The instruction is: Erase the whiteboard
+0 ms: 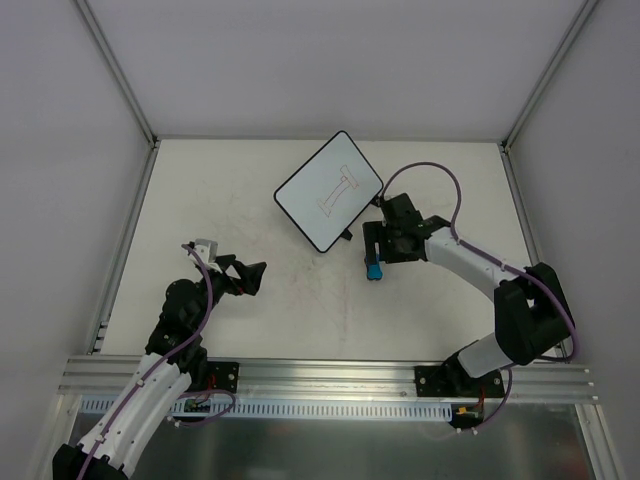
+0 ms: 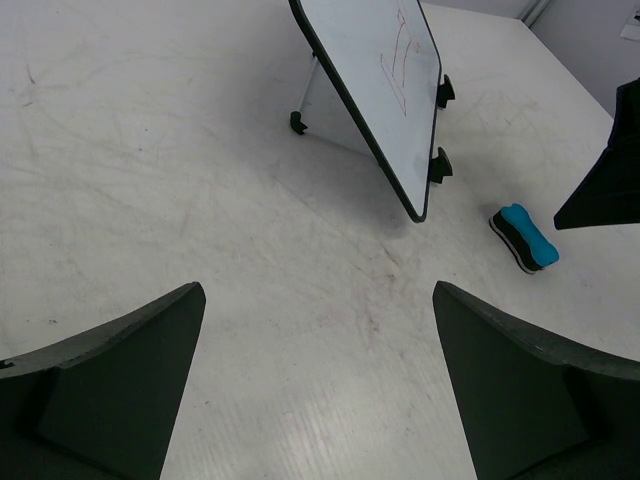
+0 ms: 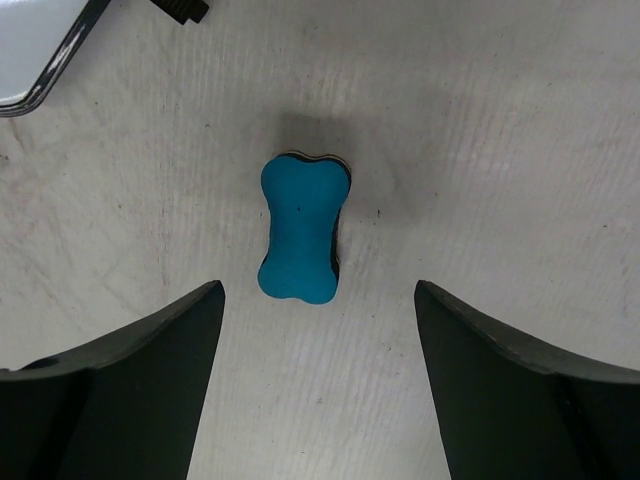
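The whiteboard (image 1: 328, 190) stands tilted on small black feet at the table's back middle, with a faint red I-shaped drawing on it; it also shows in the left wrist view (image 2: 375, 85), and its corner shows in the right wrist view (image 3: 40, 50). The blue bone-shaped eraser (image 1: 373, 271) lies flat on the table in front of the board's right end, also seen in the left wrist view (image 2: 524, 238). My right gripper (image 1: 375, 243) is open above the eraser (image 3: 300, 228), which lies just ahead of its fingertips, untouched. My left gripper (image 1: 250, 277) is open and empty, well left of the eraser.
The white table (image 1: 300, 310) is scuffed with faint marks. Aluminium rails run along its left side (image 1: 125, 240) and front edge (image 1: 330, 375). White walls close in the back and sides.
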`<state>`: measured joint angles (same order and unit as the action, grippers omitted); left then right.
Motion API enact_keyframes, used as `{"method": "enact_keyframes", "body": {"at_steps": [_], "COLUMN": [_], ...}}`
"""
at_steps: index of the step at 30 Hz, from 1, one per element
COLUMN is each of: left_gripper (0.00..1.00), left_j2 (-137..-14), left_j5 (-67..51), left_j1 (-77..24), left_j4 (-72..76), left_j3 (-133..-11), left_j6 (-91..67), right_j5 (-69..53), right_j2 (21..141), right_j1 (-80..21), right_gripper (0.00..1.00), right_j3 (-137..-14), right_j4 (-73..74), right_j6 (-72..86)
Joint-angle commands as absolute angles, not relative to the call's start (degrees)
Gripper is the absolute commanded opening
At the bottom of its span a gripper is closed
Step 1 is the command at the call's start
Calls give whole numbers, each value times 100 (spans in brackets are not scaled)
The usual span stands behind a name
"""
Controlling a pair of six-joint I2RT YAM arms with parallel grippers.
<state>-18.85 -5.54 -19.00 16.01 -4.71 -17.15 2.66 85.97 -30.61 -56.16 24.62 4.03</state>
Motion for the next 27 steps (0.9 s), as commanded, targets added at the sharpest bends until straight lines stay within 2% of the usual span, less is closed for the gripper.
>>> {"method": "enact_keyframes", "body": {"at_steps": [1, 9, 13, 18, 20, 27], "left_gripper": [99, 99, 99, 99, 99, 99], "left_j2": [-1898, -1995, -1978, -1986, -1995, -2039], "left_j5": [-633, -650, -659, -668, -668, -686], "left_j1": [-1837, -1837, -1837, -1837, -1837, -1837], "left_j4": [1828, 1828, 1828, 1828, 1837, 1846], "left_j3": [-598, -624, -624, -624, -624, -633], "left_j6": [-1644, -1661, -1661, -1661, -1670, -1679], "right_j5": [597, 756, 686, 773, 791, 1028], "right_j2": [8648, 9061, 9334, 9439, 9492, 9597], "right_j1": [-3208, -3436, -3437, -3454, -3454, -3559], "right_gripper": [79, 77, 69, 65, 58, 57], "right_j3": [-5739, -5880, -5985, -6047, -6099, -6240], "right_j4": [2602, 2558, 2558, 2531, 2531, 2575], "right_j6": [466, 554, 501, 501, 510, 624]}}
